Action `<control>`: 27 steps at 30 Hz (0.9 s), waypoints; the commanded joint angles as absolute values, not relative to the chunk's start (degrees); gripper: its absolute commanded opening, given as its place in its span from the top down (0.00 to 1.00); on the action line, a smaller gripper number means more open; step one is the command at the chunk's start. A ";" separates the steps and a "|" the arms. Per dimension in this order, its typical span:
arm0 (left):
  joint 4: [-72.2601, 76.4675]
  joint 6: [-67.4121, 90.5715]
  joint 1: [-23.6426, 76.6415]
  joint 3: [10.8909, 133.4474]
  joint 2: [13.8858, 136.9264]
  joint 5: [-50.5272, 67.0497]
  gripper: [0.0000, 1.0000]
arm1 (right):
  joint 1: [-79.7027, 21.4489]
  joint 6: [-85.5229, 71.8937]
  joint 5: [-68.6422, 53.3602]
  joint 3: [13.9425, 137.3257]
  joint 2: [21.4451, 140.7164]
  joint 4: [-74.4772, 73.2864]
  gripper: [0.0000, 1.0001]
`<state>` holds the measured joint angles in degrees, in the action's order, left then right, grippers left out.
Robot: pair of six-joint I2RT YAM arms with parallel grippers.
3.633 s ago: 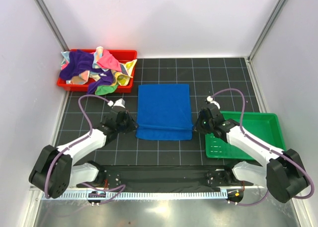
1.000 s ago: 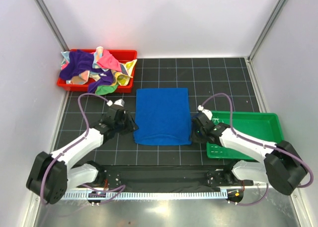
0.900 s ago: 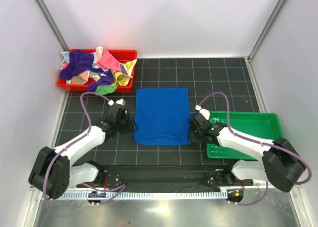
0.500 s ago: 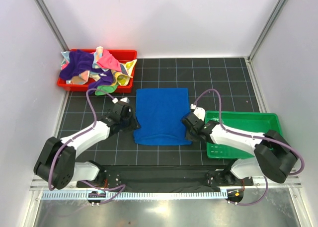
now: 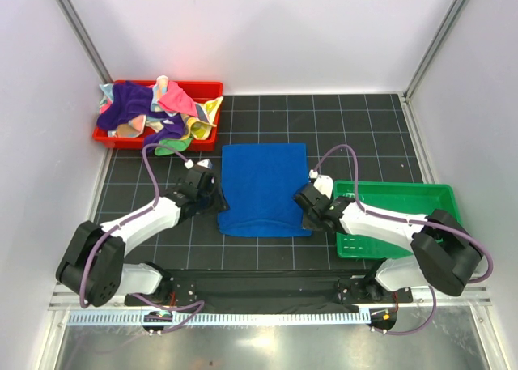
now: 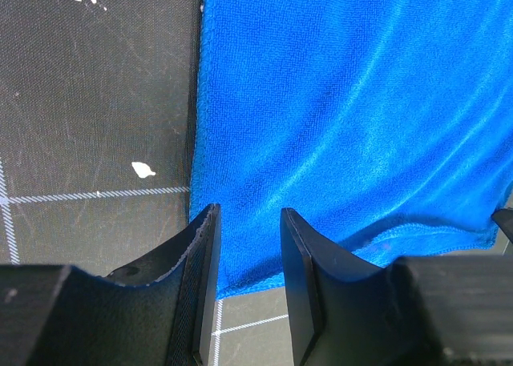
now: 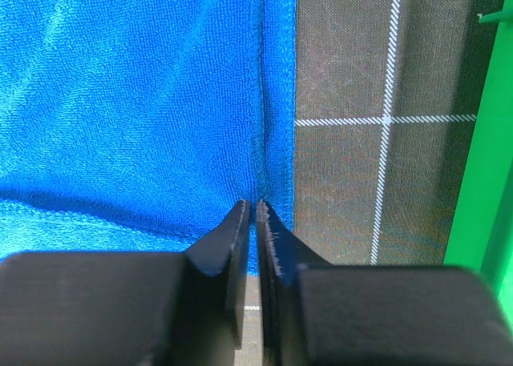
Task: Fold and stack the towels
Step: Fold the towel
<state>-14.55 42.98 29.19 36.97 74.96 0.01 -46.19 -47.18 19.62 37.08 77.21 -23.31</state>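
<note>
A royal blue towel (image 5: 263, 188) lies folded flat on the black grid mat. More towels (image 5: 154, 107), purple, pink and multicoloured, are heaped in the red tray (image 5: 212, 87) at the back left. My left gripper (image 5: 217, 202) stands open at the blue towel's left edge near its front corner. In the left wrist view the gripper (image 6: 248, 214) has one finger over the mat and the other over the towel (image 6: 337, 102). My right gripper (image 5: 303, 210) sits on the right edge. Seen from the right wrist, it (image 7: 255, 204) is shut on a raised ridge of the towel's hem (image 7: 260, 126).
A green tray (image 5: 405, 193) sits just right of the right gripper; its rim (image 7: 481, 142) shows in the right wrist view. White walls and metal posts enclose the mat. Both arm bases stand at the near edge.
My right gripper slid left onto the towel's right edge and closed on it. My left gripper let go of the towel's left edge and is now open. The towel's front edge has rumpled slightly.
</note>
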 commanded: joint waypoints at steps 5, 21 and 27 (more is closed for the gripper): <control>-13.53 41.57 29.44 38.58 74.18 -0.88 0.61 | -46.58 -47.46 22.32 40.78 75.15 -24.60 0.97; -15.47 40.61 29.97 39.90 74.97 -0.18 0.62 | -46.58 -47.02 24.61 40.52 70.66 -30.41 0.99; -15.47 40.25 30.50 40.08 76.37 -0.18 0.65 | -46.58 -47.46 26.28 39.64 71.72 -31.02 0.99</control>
<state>-15.68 41.41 30.04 37.82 75.59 0.05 -46.30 -46.94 23.22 39.94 71.20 -30.46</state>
